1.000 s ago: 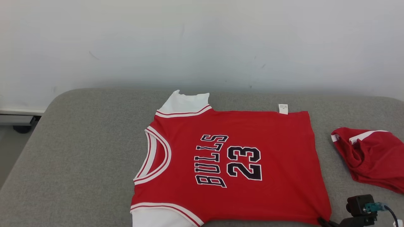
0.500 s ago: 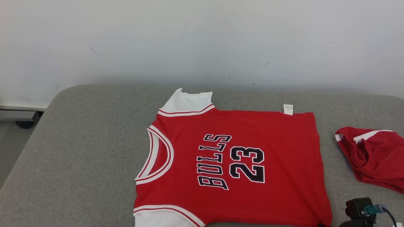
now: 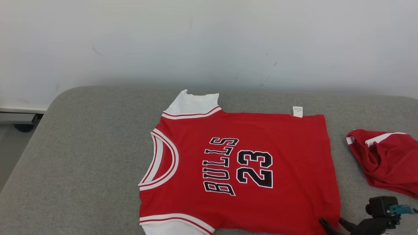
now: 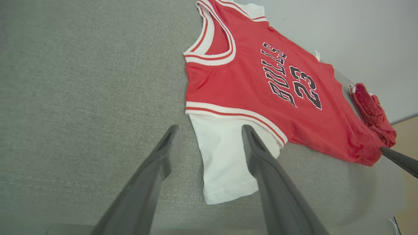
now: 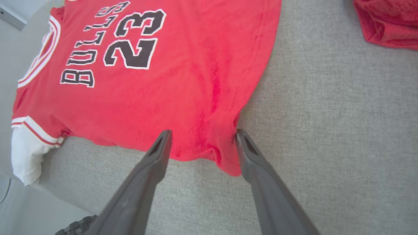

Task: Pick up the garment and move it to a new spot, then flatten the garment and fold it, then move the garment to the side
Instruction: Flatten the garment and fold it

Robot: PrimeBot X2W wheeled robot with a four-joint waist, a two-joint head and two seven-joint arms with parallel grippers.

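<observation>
The garment (image 3: 241, 163) is a red "BULLS 23" jersey with white sleeves, spread flat on the grey padded surface (image 3: 81, 147). My left gripper (image 4: 209, 129) is open. Its fingers straddle the near white sleeve (image 4: 225, 163) just above the cloth and hold nothing. My right gripper (image 5: 203, 132) is open too, one finger on each side of the jersey's (image 5: 156, 81) near hem corner, which lies slightly rumpled between them. In the head view the right gripper (image 3: 336, 225) shows at the bottom right, at that corner.
A second red garment (image 3: 385, 160) lies crumpled at the right of the surface, apart from the jersey. A white wall (image 3: 209, 42) runs behind. The surface's rounded left edge drops to the floor (image 3: 9, 153). Bare grey padding lies left of the jersey.
My right gripper's fingers have spread apart at the jersey's near hem corner, and the corner now lies loose. The head camera has shifted slightly; the jersey has stayed in place.
</observation>
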